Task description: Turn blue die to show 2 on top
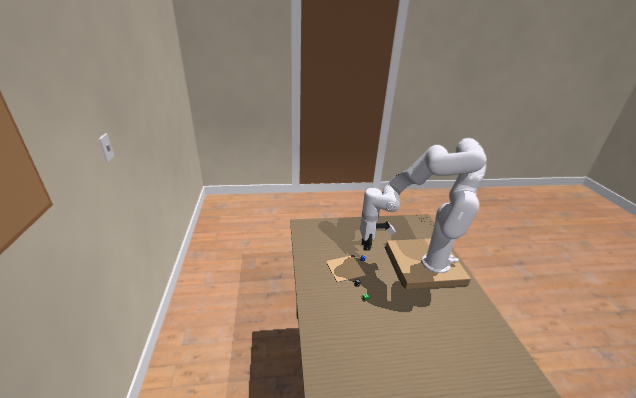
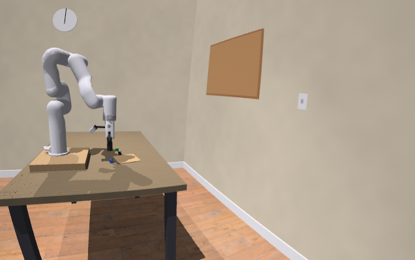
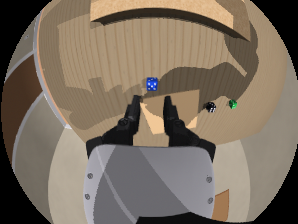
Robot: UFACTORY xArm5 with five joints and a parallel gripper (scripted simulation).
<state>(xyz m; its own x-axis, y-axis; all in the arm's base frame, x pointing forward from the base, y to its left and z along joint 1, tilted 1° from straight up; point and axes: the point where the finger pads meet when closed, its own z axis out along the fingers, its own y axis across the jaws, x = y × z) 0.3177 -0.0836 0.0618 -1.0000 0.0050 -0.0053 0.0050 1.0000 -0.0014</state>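
The small blue die (image 1: 363, 258) (image 2: 111, 160) (image 3: 152, 83) lies on the table at the corner of the tan mat (image 1: 345, 269) (image 2: 128, 159); I cannot tell whether it rests on the mat or just beside it. My gripper (image 1: 367, 246) (image 2: 109, 148) (image 3: 151, 103) hangs above the table a little behind the blue die, pointing down. Its fingers stand partly closed with a gap between them and nothing in it. The black die (image 1: 357, 283) (image 2: 119, 152) (image 3: 210, 106) and the green die (image 1: 365, 297) (image 2: 116, 149) (image 3: 233, 104) lie on the table beyond the mat, apart from each other.
The arm stands on a wooden base board (image 1: 440, 280) (image 2: 59, 161) close to the mat. The table's edge (image 1: 296, 280) runs near the mat's outer side. A door and walls stand far behind.
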